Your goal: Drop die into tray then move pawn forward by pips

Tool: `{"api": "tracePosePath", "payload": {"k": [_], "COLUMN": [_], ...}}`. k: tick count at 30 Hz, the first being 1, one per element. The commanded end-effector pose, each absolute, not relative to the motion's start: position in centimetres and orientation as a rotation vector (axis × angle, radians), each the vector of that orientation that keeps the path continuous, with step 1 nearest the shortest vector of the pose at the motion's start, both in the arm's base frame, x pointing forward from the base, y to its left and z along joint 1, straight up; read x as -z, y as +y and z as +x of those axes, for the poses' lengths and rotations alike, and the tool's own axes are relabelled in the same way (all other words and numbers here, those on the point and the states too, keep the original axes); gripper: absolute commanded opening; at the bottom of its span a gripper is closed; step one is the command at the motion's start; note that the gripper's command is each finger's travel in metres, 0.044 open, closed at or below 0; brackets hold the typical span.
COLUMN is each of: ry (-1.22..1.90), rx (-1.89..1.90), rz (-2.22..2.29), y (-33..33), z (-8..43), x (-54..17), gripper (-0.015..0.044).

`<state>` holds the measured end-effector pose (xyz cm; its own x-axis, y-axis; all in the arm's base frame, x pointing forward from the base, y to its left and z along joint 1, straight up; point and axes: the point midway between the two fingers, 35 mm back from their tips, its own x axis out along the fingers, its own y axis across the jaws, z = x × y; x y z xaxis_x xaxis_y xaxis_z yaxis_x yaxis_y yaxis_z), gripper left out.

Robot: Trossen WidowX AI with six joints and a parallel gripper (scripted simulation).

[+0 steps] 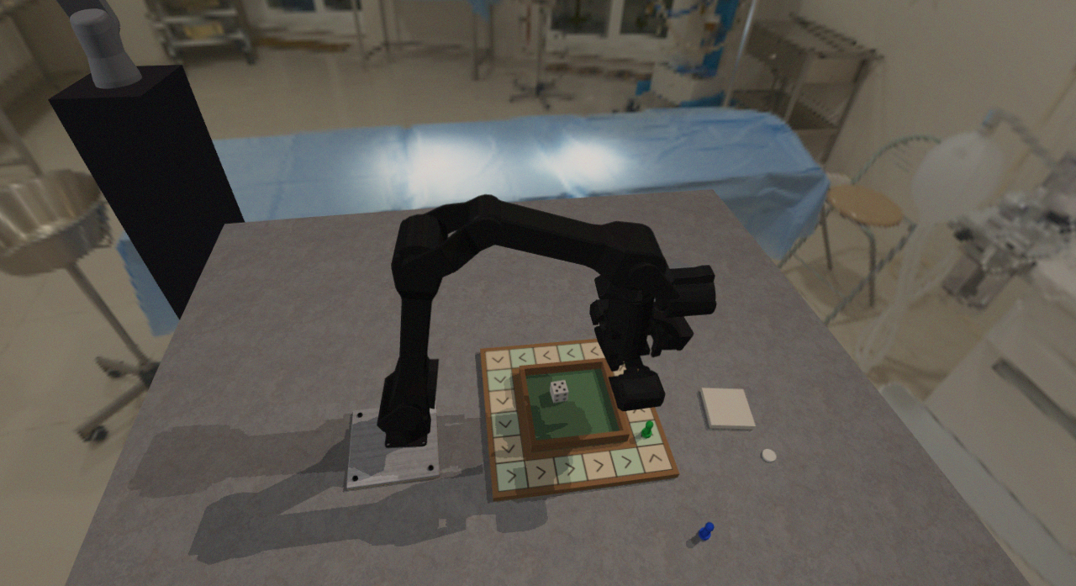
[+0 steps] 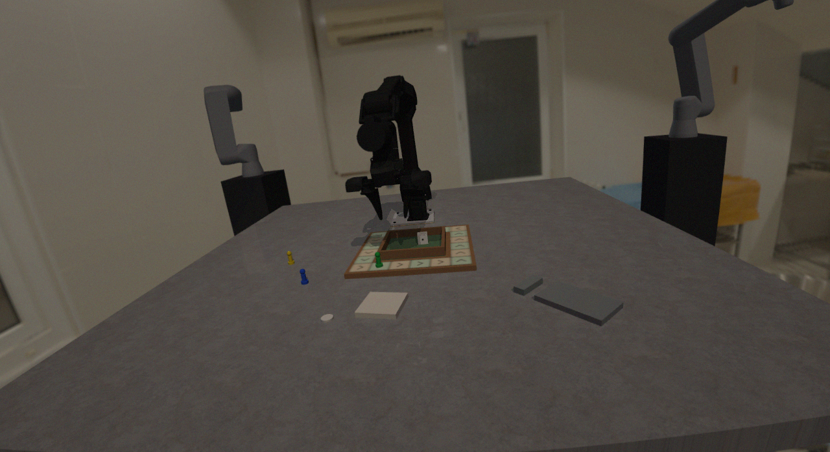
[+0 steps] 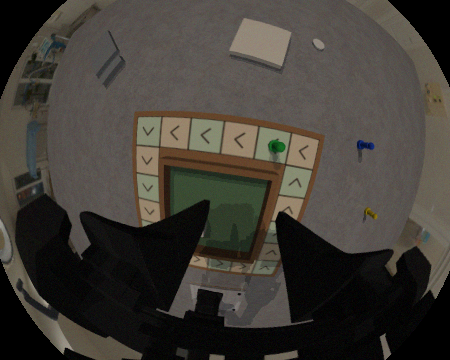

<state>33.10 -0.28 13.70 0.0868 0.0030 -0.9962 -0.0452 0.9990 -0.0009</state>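
A white die (image 1: 559, 391) (image 2: 422, 238) rests inside the green-floored tray (image 1: 579, 440) (image 2: 413, 253), with several pips on its top face. In the wrist view one finger hides nearly all of it. The green pawn (image 1: 646, 430) (image 2: 378, 260) (image 3: 277, 146) stands upright on a pale green square, one square past a corner of the board (image 1: 587, 485) (image 2: 412, 270) (image 3: 205, 117). My gripper (image 2: 393, 217) (image 3: 244, 211) is open and empty, pointing down above the tray. In the top view its body hides its fingertips and part of the far-right squares.
A cream block (image 1: 726, 409) (image 2: 381, 304) (image 3: 261, 42) and a white disc (image 1: 767, 456) (image 2: 326, 318) lie beyond the pawn's side. A blue pawn (image 1: 705, 531) (image 2: 303, 277) (image 3: 365, 145) and a yellow pawn (image 2: 290, 257) (image 3: 370, 213) stand off the board. Two grey slabs (image 2: 579, 301) (image 2: 528, 285) lie opposite.
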Motion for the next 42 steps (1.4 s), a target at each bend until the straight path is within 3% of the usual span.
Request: {"api": "tracePosePath", "payload": {"k": [1, 5, 42], "ry": [1.522, 1.542, 1.542], "rx": [-0.035, -0.052, -0.052], "rz": [-0.043, -0.052, -0.052], "y": [-2.6, -3.9, -3.7], "z": [36.8, 38.9, 38.9], "x": [-12.3, -11.2, -6.2], "gripper": [0.0200, 0.0200, 0.0200]}}
